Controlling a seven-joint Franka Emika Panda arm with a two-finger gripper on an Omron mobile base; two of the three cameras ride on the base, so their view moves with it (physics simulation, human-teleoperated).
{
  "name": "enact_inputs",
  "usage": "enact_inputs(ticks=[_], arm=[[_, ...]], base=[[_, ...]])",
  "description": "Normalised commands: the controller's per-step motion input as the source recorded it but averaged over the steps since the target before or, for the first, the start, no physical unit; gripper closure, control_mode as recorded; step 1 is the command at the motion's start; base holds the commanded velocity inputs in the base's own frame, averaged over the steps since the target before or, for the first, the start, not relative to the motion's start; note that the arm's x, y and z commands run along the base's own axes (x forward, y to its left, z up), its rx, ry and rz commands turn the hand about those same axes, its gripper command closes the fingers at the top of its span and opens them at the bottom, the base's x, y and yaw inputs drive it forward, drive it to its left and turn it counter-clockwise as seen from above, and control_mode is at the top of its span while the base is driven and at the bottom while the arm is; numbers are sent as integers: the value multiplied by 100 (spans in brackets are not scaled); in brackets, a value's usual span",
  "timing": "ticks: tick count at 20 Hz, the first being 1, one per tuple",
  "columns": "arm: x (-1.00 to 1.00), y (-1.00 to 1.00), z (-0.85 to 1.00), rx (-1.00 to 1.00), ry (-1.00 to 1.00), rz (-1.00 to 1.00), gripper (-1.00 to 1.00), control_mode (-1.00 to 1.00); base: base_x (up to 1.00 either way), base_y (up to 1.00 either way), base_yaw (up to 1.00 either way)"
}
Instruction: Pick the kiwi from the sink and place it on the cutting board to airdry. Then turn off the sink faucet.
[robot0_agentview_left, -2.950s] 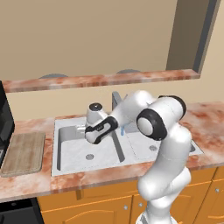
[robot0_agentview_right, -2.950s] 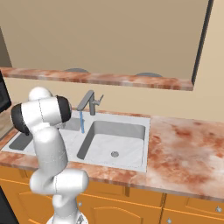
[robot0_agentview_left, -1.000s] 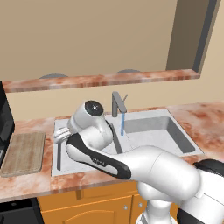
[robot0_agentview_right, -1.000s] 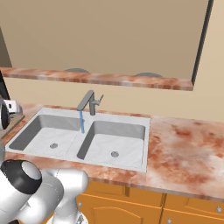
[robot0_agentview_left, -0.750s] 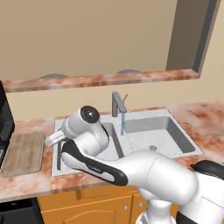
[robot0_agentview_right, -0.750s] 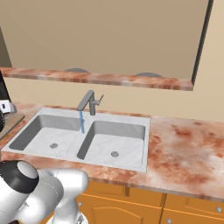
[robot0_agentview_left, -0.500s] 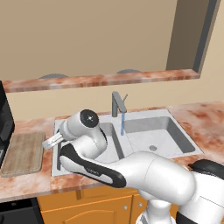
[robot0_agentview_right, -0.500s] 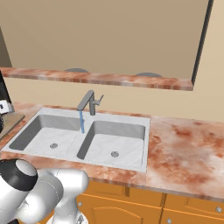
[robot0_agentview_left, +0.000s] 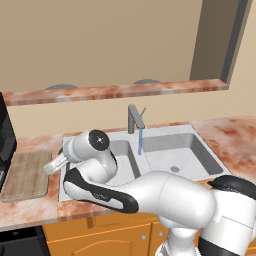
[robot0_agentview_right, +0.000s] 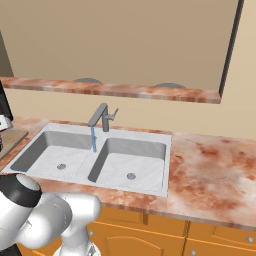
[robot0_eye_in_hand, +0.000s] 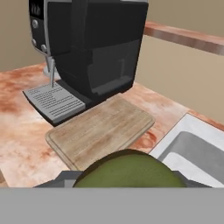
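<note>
Looking along the hand, the kiwi is seen as an olive-green dome rising from the bottom edge, its lower half cut off, with the gripper closed on it; of the fingers, just grey slivers at either side of the fruit can be made out. Beyond the fruit, the cutting board lies flat on the counter, one long edge close to the base of a black coffee machine whose grey drip tray sits near the board's left corner. A corner of the sink is caught at the right edge. In the left base view the board lies just beside the sink's left rim, and the hand end of the arm reaches over that rim toward the board; the fruit itself is too small and hidden to be picked out there. Much of the left basin is covered by the white arm. A blue stream runs from the sink faucet at the sink's back rim; the faucet and its stream are seen unobstructed in the right base view.
</note>
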Motion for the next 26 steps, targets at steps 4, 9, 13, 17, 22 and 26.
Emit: enact_inputs(ticks=[4,9,13,17,22,26], arm=[[0,28,1,-3,1,0,100,-100],[0,29,0,-3,5,0,100,-100],[0,26,0,-1,6,0,100,-100],[0,23,0,-1,7,0,100,-100],[2,17,-18,-4,3,0,100,-100],[1,10,-26,-5,2,0,100,-100]], base=[[0,0,0],[0,0,0],[0,0,0],[0,0,0],[0,0,0],[0,0,0]])
